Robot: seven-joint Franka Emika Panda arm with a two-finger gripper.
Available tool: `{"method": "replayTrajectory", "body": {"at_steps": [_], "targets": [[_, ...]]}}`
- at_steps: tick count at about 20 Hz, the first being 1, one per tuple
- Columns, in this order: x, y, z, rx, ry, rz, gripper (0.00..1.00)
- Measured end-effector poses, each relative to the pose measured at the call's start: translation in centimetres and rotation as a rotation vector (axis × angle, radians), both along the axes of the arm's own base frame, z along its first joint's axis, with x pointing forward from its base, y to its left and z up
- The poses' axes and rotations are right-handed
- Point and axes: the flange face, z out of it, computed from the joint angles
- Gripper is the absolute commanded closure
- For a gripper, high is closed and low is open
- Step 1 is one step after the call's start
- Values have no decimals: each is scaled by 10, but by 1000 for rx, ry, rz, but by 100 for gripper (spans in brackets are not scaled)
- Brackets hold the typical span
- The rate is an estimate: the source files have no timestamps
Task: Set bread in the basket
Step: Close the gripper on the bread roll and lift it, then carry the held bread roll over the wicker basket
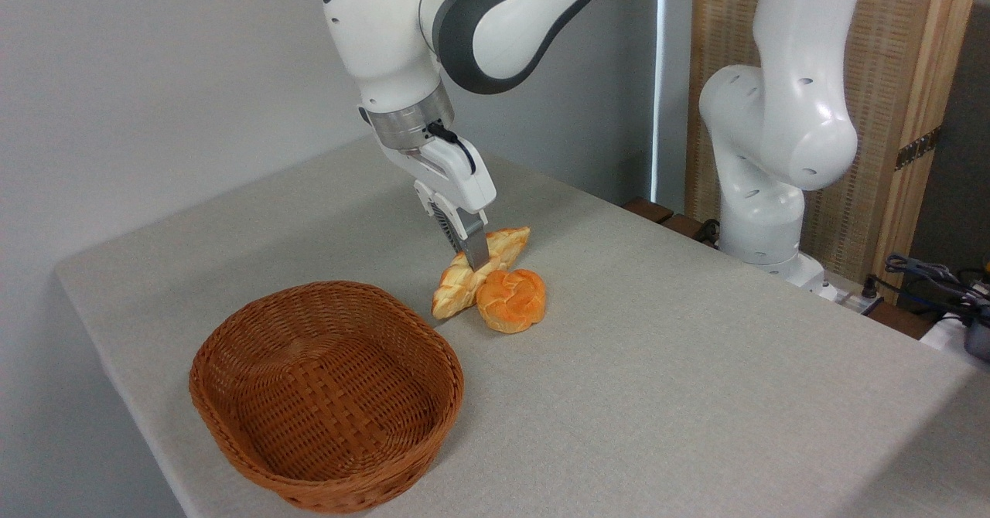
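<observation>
The bread (481, 272) lies diagonally toward the desk's far edge; the jaws appear clenched across its middle, the basket (325, 394) lying nearer the front.

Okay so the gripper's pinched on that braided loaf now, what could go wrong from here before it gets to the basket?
1. The gripper seems to pinch the bread near its middle with narrow fingertips; the long loaf may tilt or slip out when lifted.
2. The round bun touches the loaf, so it may get dragged or rolled along.
3. The basket sits near the table edge; a bump on its rim might push it off.
</observation>
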Motion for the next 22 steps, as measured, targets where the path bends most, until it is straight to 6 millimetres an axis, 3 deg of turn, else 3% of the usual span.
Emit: {"method": "replayTrajectory", "body": {"at_steps": [6, 15, 18, 22], "targets": [[3, -1, 12, -8, -21, 0, 100], [24, 1, 99, -68, -162, 17, 100], [41, 12, 112, -101, -262, 53, 100], [75, 40, 109, -136, -398, 129, 100]]}}
